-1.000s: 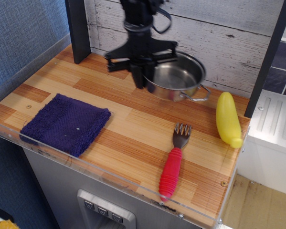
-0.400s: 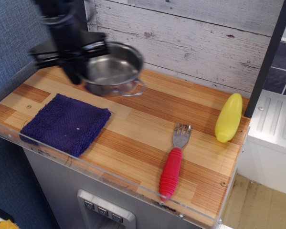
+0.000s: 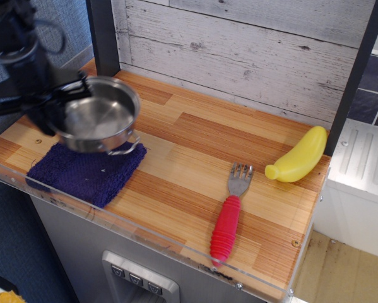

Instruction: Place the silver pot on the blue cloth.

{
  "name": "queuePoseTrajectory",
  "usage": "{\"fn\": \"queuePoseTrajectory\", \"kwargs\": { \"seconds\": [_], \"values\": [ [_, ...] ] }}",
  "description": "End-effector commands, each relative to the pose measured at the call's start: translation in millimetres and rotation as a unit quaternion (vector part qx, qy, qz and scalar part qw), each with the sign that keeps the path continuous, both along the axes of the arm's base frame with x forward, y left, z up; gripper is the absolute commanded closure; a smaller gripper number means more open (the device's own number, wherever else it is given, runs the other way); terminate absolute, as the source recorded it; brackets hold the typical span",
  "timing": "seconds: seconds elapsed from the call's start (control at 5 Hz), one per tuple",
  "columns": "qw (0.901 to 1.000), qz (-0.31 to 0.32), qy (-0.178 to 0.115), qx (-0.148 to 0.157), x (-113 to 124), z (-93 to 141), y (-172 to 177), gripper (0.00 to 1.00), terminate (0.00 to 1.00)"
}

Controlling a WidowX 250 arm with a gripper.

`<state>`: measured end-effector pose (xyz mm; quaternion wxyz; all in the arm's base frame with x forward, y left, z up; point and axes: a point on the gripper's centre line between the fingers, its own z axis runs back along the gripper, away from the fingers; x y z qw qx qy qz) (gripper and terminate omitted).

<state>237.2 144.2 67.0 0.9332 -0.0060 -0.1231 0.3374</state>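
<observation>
1. Since the earlier frames the arm has carried the silver pot (image 3: 100,122) from the upper middle of the frame, beside the plank wall, to the left side, and the yellow banana (image 3: 300,163) at right has swung from upright to lying at a slant, stem end toward the fork.
2. The worktop (image 3: 195,151), striped light and dark wood with a clear plastic lip along its lower edge, fills most of the frame; a whitewashed plank wall (image 3: 252,50) backs it at the top.
3. The black robot arm enters from the upper left corner, blurred, and its gripper (image 3: 53,107) sits at the pot's left rim; the jaws are closed on that rim, holding the pot.
4. The silver pot is level, open side up and empty, one wire loop handle pointing toward the lower right. It sits over the upper part of the blue cloth (image 3: 84,170); whether its base touches the cloth or hangs just above cannot be told.
5. The blue cloth lies flat at the lower left of the worktop, near the plastic lip, its lower half uncovered.
6. The yellow banana rests at the right edge of the worktop, beside a dark post.
7. The fork (image 3: 230,214), metal tines and red ribbed handle, lies at lower centre-right, tines toward the wall, well apart from pot and cloth.
</observation>
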Motion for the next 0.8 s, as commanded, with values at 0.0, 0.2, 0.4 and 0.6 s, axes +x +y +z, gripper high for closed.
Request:
{"fn": "queuePoseTrajectory", "kwargs": {
  "seconds": [0.0,0.2,0.4,0.6],
  "values": [
    [0.9989,-0.005,0.021,0.042,-19.2,-14.6,5.7,1.0,0.0],
    [0.9985,-0.007,0.038,0.038,-20.1,-26.9,9.6,1.0,0.0],
    [0.9986,-0.008,0.043,0.031,-17.8,-33.0,7.6,1.0,0.0],
    [0.9983,0.005,0.049,0.033,-14.9,-33.4,9.5,1.0,0.0]
  ]
}}
